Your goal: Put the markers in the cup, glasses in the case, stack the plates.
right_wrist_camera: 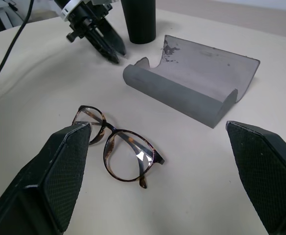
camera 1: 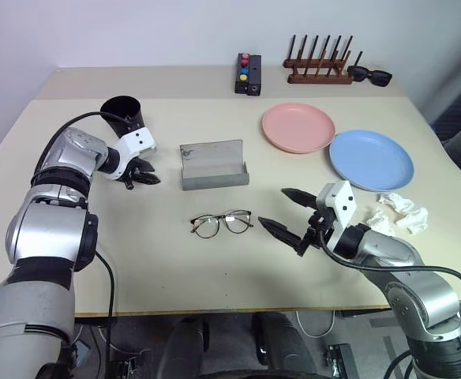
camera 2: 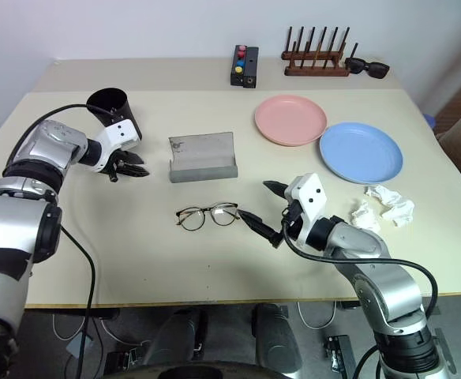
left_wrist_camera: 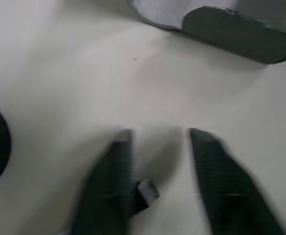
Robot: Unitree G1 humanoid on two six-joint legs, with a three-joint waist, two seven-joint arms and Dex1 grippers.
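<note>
The black cup (camera 1: 124, 114) stands upright at the left of the table; the markers are out of view. My left gripper (camera 1: 148, 180) hangs just right of the cup, tilted down at the tabletop, open with nothing between its fingers (left_wrist_camera: 209, 161). The grey case (camera 1: 213, 164) lies open in the middle. In front of it the wire-framed glasses (camera 1: 221, 223) rest folded on the table. My right gripper (camera 1: 272, 207) is open wide just right of the glasses, pointing at them, empty. The pink plate (camera 1: 297, 126) and the blue plate (camera 1: 370, 159) lie side by side at the right.
At the back edge stand a wooden peg rack (camera 1: 319, 67), black sunglasses (camera 1: 370, 76) and a small black box with coloured buttons (camera 1: 248, 73). Crumpled white paper (camera 1: 396, 213) lies near the right arm.
</note>
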